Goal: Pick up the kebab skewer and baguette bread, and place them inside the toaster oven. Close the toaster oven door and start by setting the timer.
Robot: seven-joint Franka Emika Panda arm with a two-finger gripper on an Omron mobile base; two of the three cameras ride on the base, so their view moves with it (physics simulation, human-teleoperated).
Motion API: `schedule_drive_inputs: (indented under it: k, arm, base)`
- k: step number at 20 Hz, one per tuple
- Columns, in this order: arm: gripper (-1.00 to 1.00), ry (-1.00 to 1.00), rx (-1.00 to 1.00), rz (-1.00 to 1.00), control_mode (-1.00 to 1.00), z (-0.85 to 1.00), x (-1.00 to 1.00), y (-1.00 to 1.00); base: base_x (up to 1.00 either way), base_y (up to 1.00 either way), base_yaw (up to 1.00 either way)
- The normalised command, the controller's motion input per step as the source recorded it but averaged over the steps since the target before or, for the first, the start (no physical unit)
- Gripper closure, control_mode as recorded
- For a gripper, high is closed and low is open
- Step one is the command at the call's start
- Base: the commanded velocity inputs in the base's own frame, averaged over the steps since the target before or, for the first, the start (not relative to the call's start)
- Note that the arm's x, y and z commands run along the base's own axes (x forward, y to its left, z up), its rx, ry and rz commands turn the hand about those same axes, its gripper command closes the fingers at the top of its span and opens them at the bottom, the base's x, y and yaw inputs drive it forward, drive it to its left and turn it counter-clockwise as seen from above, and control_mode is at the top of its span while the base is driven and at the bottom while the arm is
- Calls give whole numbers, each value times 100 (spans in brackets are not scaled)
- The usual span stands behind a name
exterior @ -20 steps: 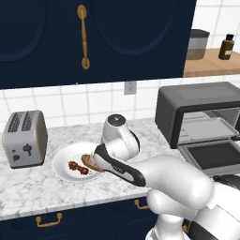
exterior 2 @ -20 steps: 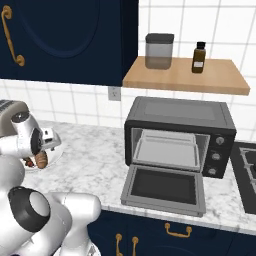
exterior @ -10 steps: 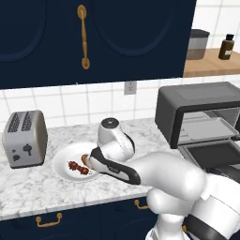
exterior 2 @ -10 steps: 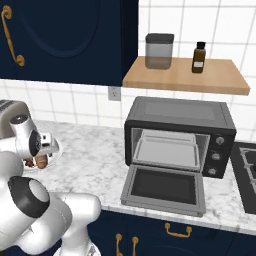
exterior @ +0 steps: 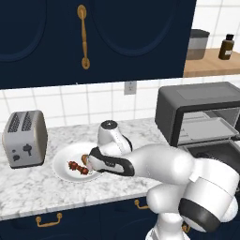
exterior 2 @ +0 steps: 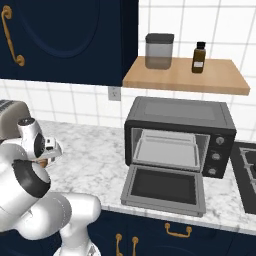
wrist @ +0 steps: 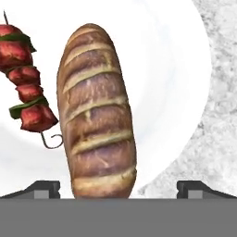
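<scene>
Arm bent low over the plate (exterior: 61,161) on the counter; gripper (wrist: 118,187) spread wide (nothing held), straddling the bread (wrist: 96,111); skewer (wrist: 25,88) beside it; oven (exterior 2: 180,135) door (exterior 2: 165,189) down.

Just beside the gripper, the golden-brown oblong baguette bread (exterior: 84,159) is mostly in plain view below the hand; the red-chunked kebab skewer (wrist: 24,83) runs off the hand view's edge.

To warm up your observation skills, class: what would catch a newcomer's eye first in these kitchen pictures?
The white arm bends low over a white plate on the marble counter, its open gripper straddling the baguette bread, with the kebab skewer beside it. To the right, the toaster oven stands with its door dropped open.
</scene>
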Motion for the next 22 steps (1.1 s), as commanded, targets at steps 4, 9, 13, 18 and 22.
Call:
schedule_drive_inputs:
  k: [4,9,13,18,22]
  arm:
    - [-100,7,0,0,-100,-16,11,22]
    - [-100,5,0,0,-100,-17,17,17]
    - [100,7,0,0,-100,-14,0,5]
    - [100,10,0,0,-100,-10,0,0]
    - [100,0,5,1,-100,90,-21,-16]
  base:
    - [0,0,0]
    - [0,0,0]
    - [0,0,0]
    - [0,0,0]
    - [0,0,0]
